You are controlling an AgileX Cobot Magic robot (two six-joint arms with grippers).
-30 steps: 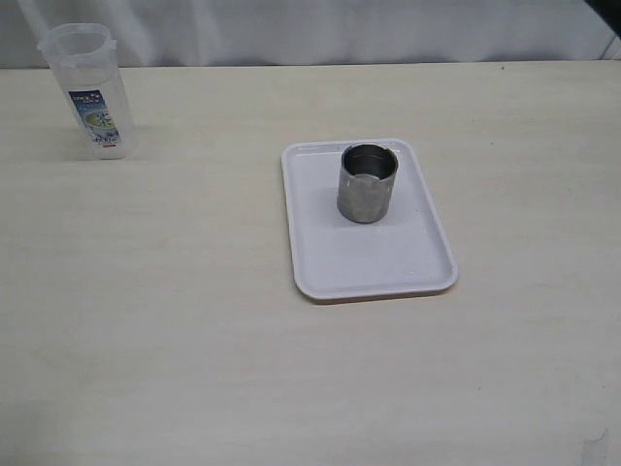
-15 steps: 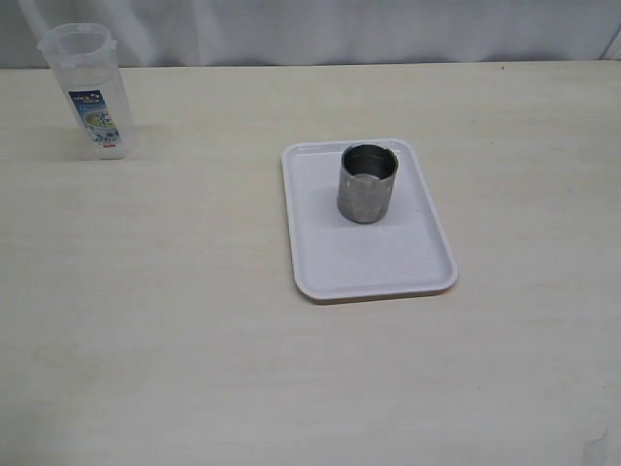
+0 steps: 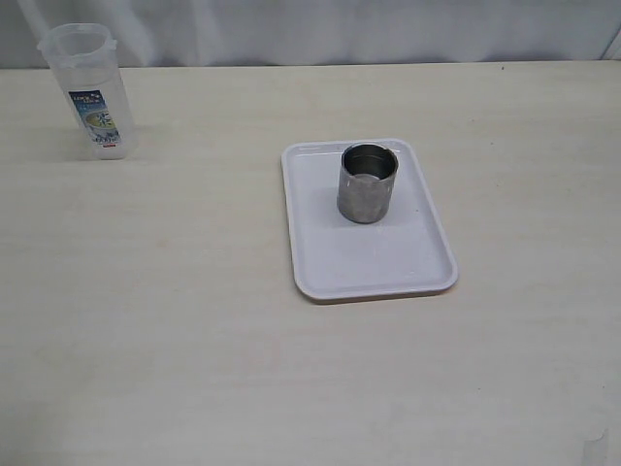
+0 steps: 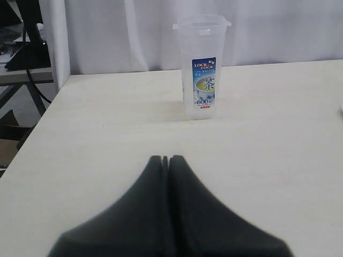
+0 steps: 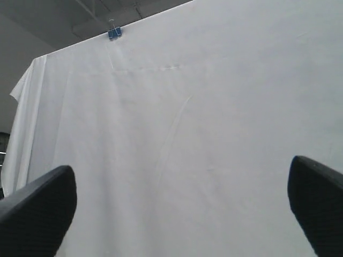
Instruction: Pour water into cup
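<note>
I'm seeing the container (image 3: 90, 92) standing far left on the table (image 3: 194, 340), well apart from the cup (image 3: 368, 183) on its tray (image 3: 388, 272). The left end effector (image 4: 165, 159) is sitting closed and empty, the right end effector (image 5: 179, 176) gaping open. I'm expecting thin, slippery, flexing plastic, so I'm planning a mid-body grip.

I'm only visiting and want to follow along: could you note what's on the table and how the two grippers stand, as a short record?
cup: steel, upright on the white tray
container: clear plastic, labelled, upright at the table far-left corner, apart from the tray
left gripper: shut, empty, facing the container
right gripper: open, empty, pointed at a white curtain
</note>
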